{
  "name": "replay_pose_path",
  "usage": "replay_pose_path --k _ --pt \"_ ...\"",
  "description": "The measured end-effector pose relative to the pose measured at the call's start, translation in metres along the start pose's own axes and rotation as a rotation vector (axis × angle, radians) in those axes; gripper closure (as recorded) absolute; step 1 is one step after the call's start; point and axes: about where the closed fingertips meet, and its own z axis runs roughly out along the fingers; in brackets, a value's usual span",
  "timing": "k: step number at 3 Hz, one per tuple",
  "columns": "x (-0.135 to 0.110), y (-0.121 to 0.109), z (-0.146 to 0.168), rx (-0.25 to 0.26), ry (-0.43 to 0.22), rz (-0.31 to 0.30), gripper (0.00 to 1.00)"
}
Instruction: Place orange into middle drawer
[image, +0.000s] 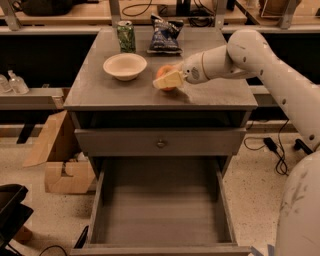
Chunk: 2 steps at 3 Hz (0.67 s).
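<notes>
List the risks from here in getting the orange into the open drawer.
The gripper is at the orange on the cabinet top; with a poor hold the round fruit may roll away.
The bowl stands close by; a sideways swing could knock it.
The middle drawer lies well below; an early release might miss.

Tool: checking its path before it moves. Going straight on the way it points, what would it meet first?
The orange, which sits right at the tool above the cabinet top. The tool points toward the picture's left; beyond the orange the bowl lies roughly in line, though depth is unclear.
</notes>
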Motion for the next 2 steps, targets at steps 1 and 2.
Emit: replay_pose_path --k 1,2 --pt "0.0003 0.0014 0.003 -0.005 0.001 0.0 0.67" --pt "0.0006 0.0029 0.0063 -0.01 0.002 0.0 0.9"
